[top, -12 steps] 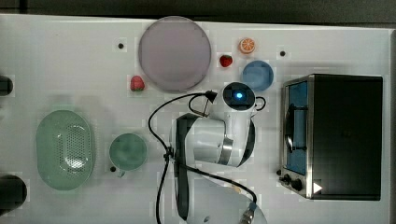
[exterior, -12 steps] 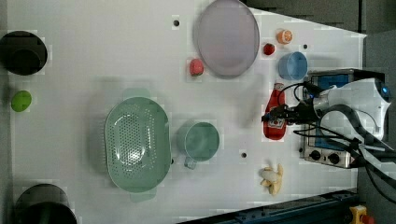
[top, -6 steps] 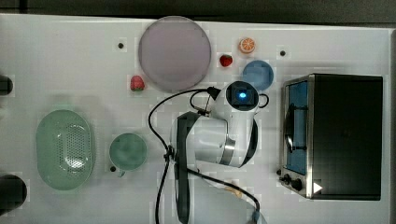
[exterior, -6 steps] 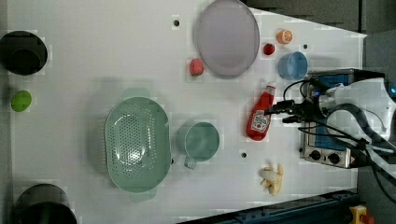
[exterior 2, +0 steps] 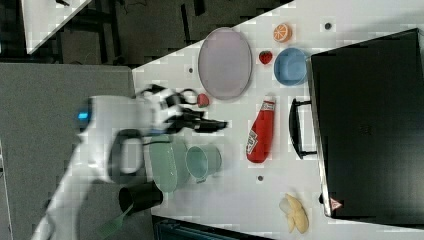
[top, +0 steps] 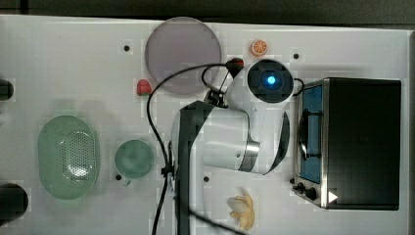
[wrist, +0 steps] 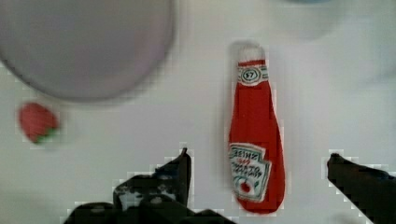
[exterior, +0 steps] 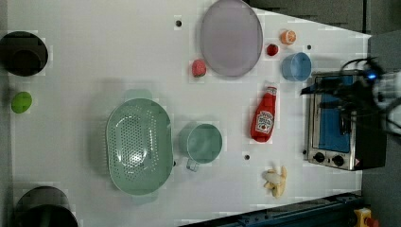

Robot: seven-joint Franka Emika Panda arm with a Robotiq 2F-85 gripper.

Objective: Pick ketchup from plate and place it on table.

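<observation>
The ketchup (exterior: 265,116) is a red bottle with a white cap, and it lies flat on the white table (exterior: 94,56), cap toward the plate. It rests free in the right view too, as the ketchup (exterior 2: 260,131). The pale lilac plate (exterior: 231,37) is bare and sits a short way past the cap. In the wrist view my gripper (wrist: 259,158) is open. Its dark fingers (wrist: 180,170) stand wide on either side of the ketchup (wrist: 256,149), above it and apart from it. The plate (wrist: 84,46) shows beyond.
A blue bowl (exterior: 296,66), a small strawberry (exterior: 272,49) and an orange slice (exterior: 288,36) lie near the plate. A toaster oven (exterior: 338,123) stands close beside the ketchup. A green mug (exterior: 203,143), a green basket (exterior: 138,145) and a banana (exterior: 275,180) are nearby.
My gripper has opened and let go of the ketchup, then drawn away toward the left view's right. The ketchup stays lying on the table.
</observation>
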